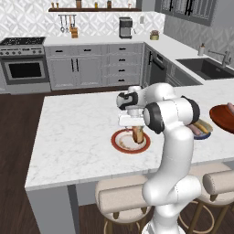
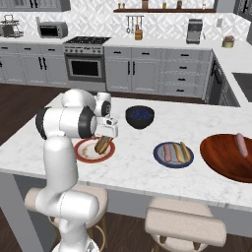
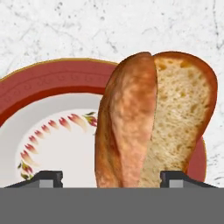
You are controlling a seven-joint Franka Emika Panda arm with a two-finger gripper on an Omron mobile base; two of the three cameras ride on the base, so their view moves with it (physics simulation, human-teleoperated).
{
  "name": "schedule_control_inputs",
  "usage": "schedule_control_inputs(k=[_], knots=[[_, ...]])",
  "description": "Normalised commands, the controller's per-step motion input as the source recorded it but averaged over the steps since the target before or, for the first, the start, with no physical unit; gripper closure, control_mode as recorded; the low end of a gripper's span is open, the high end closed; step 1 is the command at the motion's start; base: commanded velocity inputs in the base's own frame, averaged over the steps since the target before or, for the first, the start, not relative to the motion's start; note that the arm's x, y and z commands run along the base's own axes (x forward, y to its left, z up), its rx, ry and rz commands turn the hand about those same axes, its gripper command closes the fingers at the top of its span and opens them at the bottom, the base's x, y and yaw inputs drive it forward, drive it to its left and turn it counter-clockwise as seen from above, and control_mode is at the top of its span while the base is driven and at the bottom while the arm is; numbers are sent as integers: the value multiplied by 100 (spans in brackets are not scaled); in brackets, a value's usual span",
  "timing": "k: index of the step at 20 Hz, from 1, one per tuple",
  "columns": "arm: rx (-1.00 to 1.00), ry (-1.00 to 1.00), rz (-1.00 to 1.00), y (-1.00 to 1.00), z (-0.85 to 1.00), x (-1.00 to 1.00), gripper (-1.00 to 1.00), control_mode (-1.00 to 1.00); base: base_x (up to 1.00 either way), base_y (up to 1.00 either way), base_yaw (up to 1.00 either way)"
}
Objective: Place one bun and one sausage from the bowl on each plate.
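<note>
Hand view shows the claw (image 3: 112, 178) with its two dark tips set wide apart, one on each side of a bun (image 3: 153, 122). A gap stands between the left tip and the bread, so the claw reads as released, not gripping. The bun is split lengthwise, crust to one side and pale crumb to the other, and stands over the white plate (image 3: 48, 87) with the orange-red rim and small floral print. Whether the bun's lower end touches the plate cannot be told.

Left base view places the claw (image 1: 137, 130) directly above the same plate (image 1: 119, 145), with the bun (image 1: 138, 135) upright below it. This plate lies near the front edge of the marble surface (image 1: 77, 123), with wide bare marble to its left and behind.

Right base view shows the slate-blue plate (image 2: 158, 156) well apart from the white plate (image 2: 84, 156), carrying a sausage (image 2: 167, 152) and a bun (image 2: 182, 151) side by side. The reddish-brown bowl (image 2: 219, 157) sits just beyond the slate-blue plate toward the surface's end, cut by the frame edge, with one sausage (image 2: 241, 144) inside. A dark blue bowl (image 2: 140, 117) stands behind, between the two plates, apart from both. Open marble separates the two plates. Stools (image 2: 184, 224) stand below the front edge.
</note>
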Motion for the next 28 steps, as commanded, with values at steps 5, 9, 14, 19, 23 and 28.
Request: schedule_control_inputs(k=[5, 9, 14, 19, 23, 28], knots=[[0, 0, 0, 0, 28, -38, -100, -100, 0, 0, 0], [0, 0, 0, -10, 67, -90, -100, -100, 0, 0, 0], [0, 0, 0, -24, 70, -100, -100, -100, 0, 0, 0], [0, 0, 0, -33, 65, -100, -100, -100, 0, 0, 0], [0, 0, 0, -29, 58, -98, -100, -100, 0, 0, 0], [0, -27, 4, -11, 46, -89, -100, -100, 0, 0, 0]])
